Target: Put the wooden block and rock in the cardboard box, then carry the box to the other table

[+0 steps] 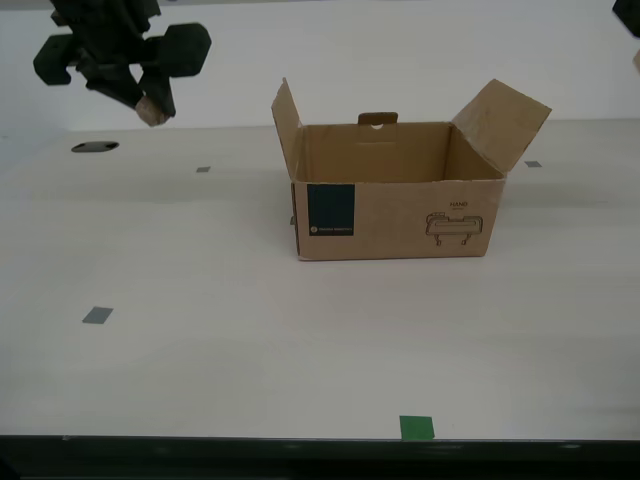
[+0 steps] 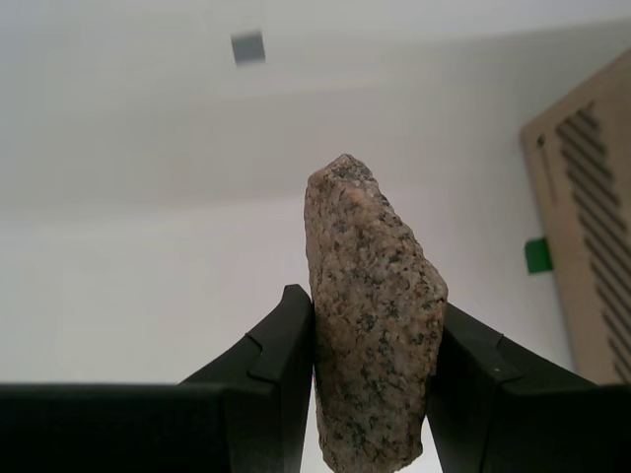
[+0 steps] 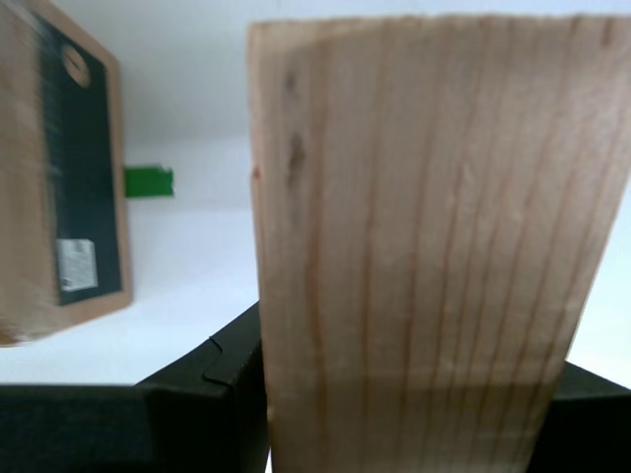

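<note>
The cardboard box [image 1: 395, 205] stands open on the cream table [image 1: 300, 340], flaps upright, navy label facing the camera. High over the table at the exterior view's left, my second gripper [image 1: 150, 106] is shut on the rock [image 1: 153, 112]; its wrist view shows the speckled pink rock [image 2: 373, 325] pinched between both fingers. My first gripper [image 3: 409, 355] is shut on the wooden block [image 3: 424, 246], which fills its wrist view beside the box [image 3: 59, 177]. Only a dark sliver of an arm [image 1: 628, 15] shows at the exterior view's top right. The other table is out of view.
Grey tape squares [image 1: 97, 316] [image 1: 203, 169] [image 1: 532, 164] and a green tape square [image 1: 417, 428] mark the cream table. A dark oval hole [image 1: 95, 147] lies at the exterior view's far left. The table's front edge runs along the exterior view's bottom.
</note>
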### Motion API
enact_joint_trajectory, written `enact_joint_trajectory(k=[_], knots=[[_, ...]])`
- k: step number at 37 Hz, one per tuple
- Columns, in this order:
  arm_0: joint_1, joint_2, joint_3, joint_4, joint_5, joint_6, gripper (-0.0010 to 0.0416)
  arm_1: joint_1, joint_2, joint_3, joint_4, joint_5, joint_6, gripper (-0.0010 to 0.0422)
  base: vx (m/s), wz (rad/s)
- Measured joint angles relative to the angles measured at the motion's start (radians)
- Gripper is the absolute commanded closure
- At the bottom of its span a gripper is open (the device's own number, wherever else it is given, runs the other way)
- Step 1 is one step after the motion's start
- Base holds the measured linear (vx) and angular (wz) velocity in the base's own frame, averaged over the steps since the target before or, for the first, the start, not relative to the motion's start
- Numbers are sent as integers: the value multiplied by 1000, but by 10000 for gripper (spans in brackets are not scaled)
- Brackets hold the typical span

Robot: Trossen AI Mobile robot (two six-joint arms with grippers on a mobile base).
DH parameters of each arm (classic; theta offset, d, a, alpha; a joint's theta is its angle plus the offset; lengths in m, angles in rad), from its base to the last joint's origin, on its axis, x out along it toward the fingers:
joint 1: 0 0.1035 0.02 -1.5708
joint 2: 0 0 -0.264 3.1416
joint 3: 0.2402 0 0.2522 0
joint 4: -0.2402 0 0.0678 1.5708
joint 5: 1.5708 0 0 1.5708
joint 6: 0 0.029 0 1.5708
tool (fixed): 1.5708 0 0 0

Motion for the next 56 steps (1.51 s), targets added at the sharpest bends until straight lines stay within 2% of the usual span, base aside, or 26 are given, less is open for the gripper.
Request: enact_joint_trajectory(k=[3, 6, 10, 13, 20, 28, 32, 36, 40, 48, 54, 56], knots=[[-1, -42, 38, -29, -1, 0, 407, 0, 0, 49, -12, 4, 14, 413, 0, 0], [0, -70, 85, -56, -21, 0, 407, 0, 0, 90, -17, 34, 28, 413, 0, 0], [-1, -91, 146, -70, -96, 0, 407, -4, 0, 133, -18, 95, 42, 413, 0, 0], [0, -102, 188, -70, -154, 0, 407, -16, 0, 157, -18, 122, 49, 413, 0, 0], [3, -117, 266, -67, -253, 1, 407, -66, 0, 201, -17, 127, 56, 413, 0, 0], [6, -125, 301, -51, -354, 0, 407, -153, 0, 242, 8, 128, 79, 413, 0, 0], [8, -125, 301, -25, -393, 0, 407, -197, 0, 252, 58, 159, 100, 413, 0, 0], [16, -125, 287, 3, -412, 0, 407, -232, 1, 249, 119, 209, 100, 413, 0, 0], [29, -125, 264, 35, -416, 0, 407, -261, 1, 249, 152, 210, 108, 413, 0, 0], [68, -125, 219, 117, -418, -2, 407, -289, 1, 247, 217, 213, 156, 413, 0, 0], [112, -125, 178, 189, -419, -3, 406, -304, 1, 230, 289, 267, 178, 413, 0, 0], [129, -125, 162, 218, -419, -3, 407, -307, 1, 217, 310, 272, 178, 413, 0, 0]])
